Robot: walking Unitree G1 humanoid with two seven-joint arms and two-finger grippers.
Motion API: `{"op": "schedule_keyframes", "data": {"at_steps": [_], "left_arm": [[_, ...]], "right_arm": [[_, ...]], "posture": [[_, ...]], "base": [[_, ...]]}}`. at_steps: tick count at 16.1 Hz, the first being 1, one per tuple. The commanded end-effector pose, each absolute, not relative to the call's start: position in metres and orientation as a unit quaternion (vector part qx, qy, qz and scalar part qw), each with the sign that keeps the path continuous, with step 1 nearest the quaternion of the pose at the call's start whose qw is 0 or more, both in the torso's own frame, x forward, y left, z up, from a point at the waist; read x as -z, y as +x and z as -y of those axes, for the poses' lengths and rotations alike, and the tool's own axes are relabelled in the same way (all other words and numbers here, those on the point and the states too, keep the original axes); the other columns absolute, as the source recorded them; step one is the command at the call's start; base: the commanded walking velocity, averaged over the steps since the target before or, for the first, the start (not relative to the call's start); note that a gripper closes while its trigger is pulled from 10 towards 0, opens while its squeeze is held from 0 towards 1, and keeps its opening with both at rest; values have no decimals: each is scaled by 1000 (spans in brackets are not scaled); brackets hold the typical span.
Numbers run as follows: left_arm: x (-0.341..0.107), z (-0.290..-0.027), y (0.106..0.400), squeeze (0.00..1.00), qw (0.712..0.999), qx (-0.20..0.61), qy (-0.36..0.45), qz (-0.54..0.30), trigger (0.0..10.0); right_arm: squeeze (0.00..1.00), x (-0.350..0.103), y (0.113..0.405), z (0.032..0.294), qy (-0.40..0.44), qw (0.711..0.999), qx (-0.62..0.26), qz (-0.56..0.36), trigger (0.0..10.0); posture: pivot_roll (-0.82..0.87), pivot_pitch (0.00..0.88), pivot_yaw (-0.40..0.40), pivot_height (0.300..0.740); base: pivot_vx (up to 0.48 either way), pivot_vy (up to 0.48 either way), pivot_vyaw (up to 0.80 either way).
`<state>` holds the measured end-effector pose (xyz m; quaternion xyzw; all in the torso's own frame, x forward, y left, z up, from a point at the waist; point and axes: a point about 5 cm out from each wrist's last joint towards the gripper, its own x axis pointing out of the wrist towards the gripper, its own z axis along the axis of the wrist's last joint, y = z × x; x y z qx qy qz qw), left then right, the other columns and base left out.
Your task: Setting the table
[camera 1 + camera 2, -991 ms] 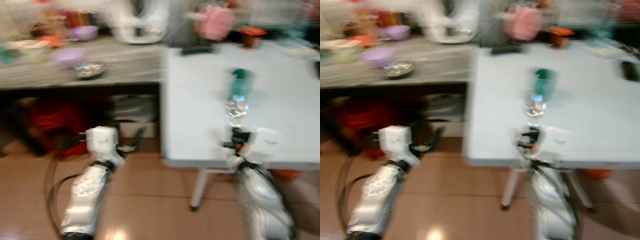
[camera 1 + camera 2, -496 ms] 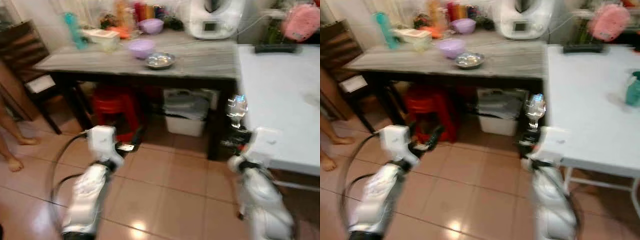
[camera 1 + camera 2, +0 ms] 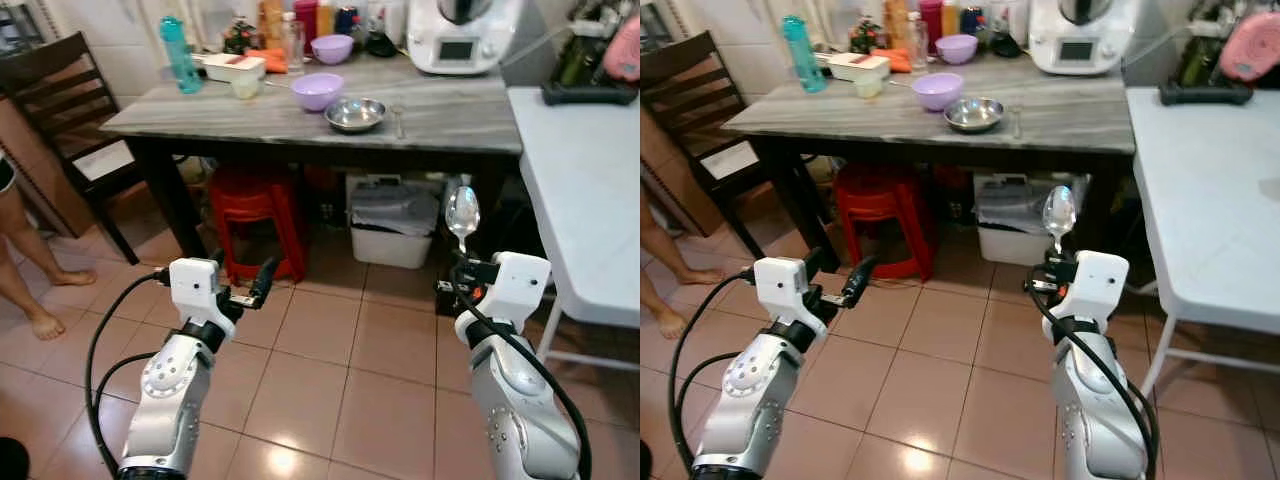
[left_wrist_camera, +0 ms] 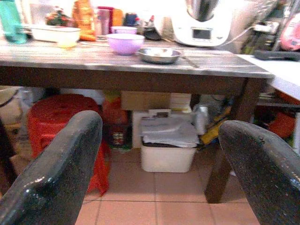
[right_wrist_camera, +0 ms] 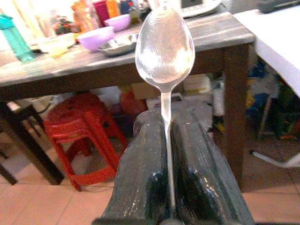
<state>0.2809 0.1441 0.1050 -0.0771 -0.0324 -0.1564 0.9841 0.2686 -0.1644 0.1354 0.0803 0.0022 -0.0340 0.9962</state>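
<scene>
**Spoon in the right gripper, grey table ahead**

Spoon [image 3: 462, 214] up front in the head views: it stands upright, bowl on top, its handle pinched in the right gripper [image 3: 458, 285], out over the tiled floor [image 3: 330, 360] and short of everything. Beyond it runs the grey table [image 3: 440, 105], carrying a purple bowl [image 3: 317, 90], a steel bowl [image 3: 355, 113] just beside it, a teal bottle [image 3: 179, 53] at the far end and a white kitchen machine [image 3: 462, 35]. The white table [image 3: 590, 180] sits off to the robot's right. The left gripper [image 3: 240, 290] is held forward over the floor, carrying nothing. A person's bare legs [image 3: 30, 260] stand at the far left.

Left wrist view: two black fingers [image 4: 56, 173] spread wide, nothing between them (the red stool [image 4: 61, 112] and a white bin [image 4: 166, 145] show under the table).

Right wrist view: fingers [image 5: 140, 168] closed tight on the spoon's stem, bowl catching the light.

My read: this is the carry step, spoon in transit and not yet laid. Next calls for closing on a table edge, picking bare surface, then tipping the spoon flat before letting go.
</scene>
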Motion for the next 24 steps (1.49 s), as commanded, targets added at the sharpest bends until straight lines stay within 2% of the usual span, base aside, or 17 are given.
{"op": "schedule_keyframes", "data": {"at_steps": [1,11,24], "left_arm": [[-110,-144,281,0,982,165,-77,41,10000],[-100,-156,260,0,988,136,-74,28,10000],[-103,-149,258,0,984,157,-78,26,10000]], "right_arm": [[0,-141,268,165,79,996,33,12,10000],[0,-139,243,180,40,997,57,24,10000],[0,-140,244,180,36,998,54,22,10000]], "posture": [[-62,23,105,740],[-69,6,104,740],[-82,23,108,740]], "base": [[352,0,0],[407,0,-54],[425,0,-153]]}}
